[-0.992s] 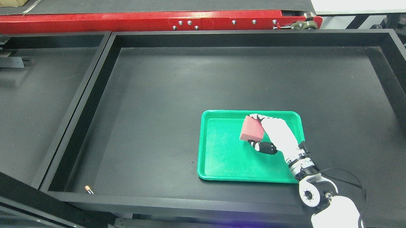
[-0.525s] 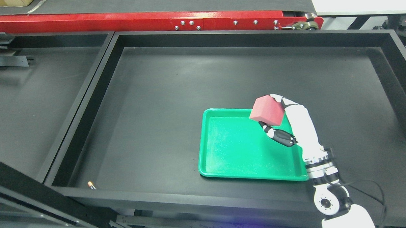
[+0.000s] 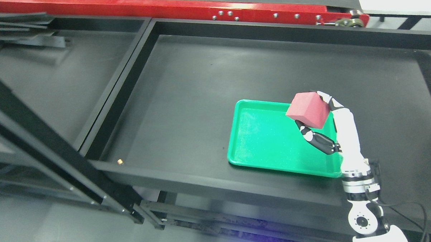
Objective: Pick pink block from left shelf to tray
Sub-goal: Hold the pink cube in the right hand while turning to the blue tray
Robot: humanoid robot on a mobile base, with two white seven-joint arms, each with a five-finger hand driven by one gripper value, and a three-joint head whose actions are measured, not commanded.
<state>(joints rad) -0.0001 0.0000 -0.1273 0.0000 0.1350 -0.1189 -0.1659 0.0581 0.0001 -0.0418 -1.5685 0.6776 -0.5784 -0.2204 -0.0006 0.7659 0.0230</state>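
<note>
pink block gripped, over tray's far-right corner

your right hand (image 3: 317,122) comes in from the lower right and is closed on the pink block (image 3: 308,110): white fingers (image 3: 330,100) wrap its far/right side, the dark thumb (image 3: 318,140) runs under its near side. left arm isn't in view.

the block is held clear of the green tray (image 3: 270,140), up over the tray's far-right corner, with part of it overlapping the far rim. it's tilted, one corner pointing down toward the tray floor. it reads as near-cubic, so no long axis worth aligning to.

the relation that matters: bare tray floor lies down and to the left of the hand, toward you (my read, not seen). lowering straight from here risks catching the rim, so keep it gripped and carry it away from the green tray.

versus earlier: a second ago the block was low over the middle of the tray; half a second ago it was higher, over the far-right part of the tray, and now it's over the far-right corner. the whole view has also shifted, showing more of the left shelf (image 3: 56,80) and a dark frame post (image 3: 40,141); that's camera motion, not the tray moving.

the black surface (image 3: 199,82) around the tray is otherwise bare apart from a small item by the near-left wall (image 3: 120,161) (too small to identify).
</note>
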